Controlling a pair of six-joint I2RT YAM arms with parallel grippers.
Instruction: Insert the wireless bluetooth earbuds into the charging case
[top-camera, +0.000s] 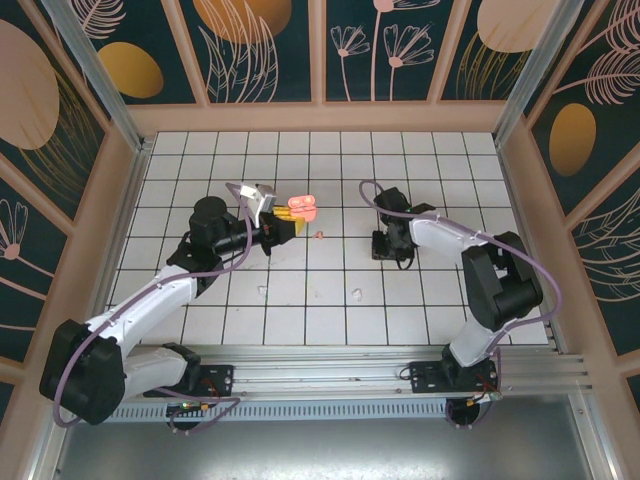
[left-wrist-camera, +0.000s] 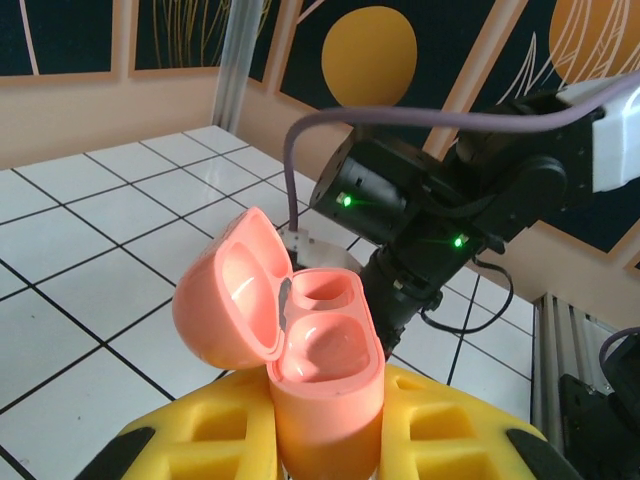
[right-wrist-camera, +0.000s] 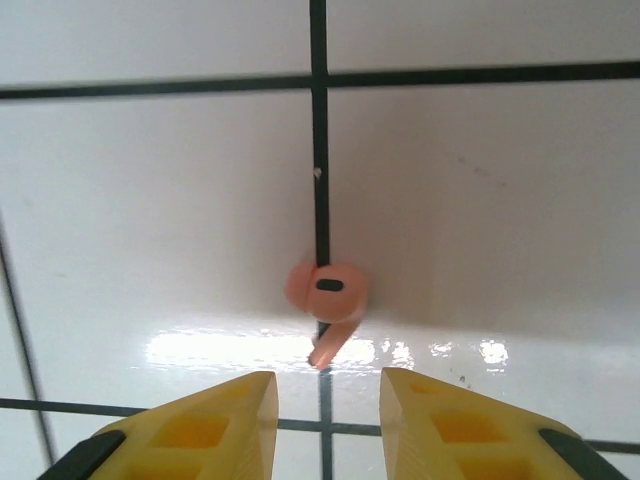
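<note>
The glossy salmon-pink charging case (left-wrist-camera: 325, 400), a rounded capsule with hinged lid (left-wrist-camera: 225, 300) open over two moulded wells, sits clamped in the left gripper (left-wrist-camera: 325, 445) at lower centre, the black right arm (left-wrist-camera: 430, 210) close behind; a pink earbud (right-wrist-camera: 327, 290) lies mid-frame on a dark grout line of the shiny tiled table (right-wrist-camera: 150, 200), just beyond the right gripper (right-wrist-camera: 328, 400), whose yellow tips stand narrowly apart, empty. A white earbud (top-camera: 262, 291) and a second white earbud (top-camera: 356, 294) lie below centre in the top view.

Bare tile (right-wrist-camera: 480, 180) surrounds the pink bud (right-wrist-camera: 328, 290) on every side. The case (top-camera: 302, 207), just far-left of it, is held well above the table.
</note>
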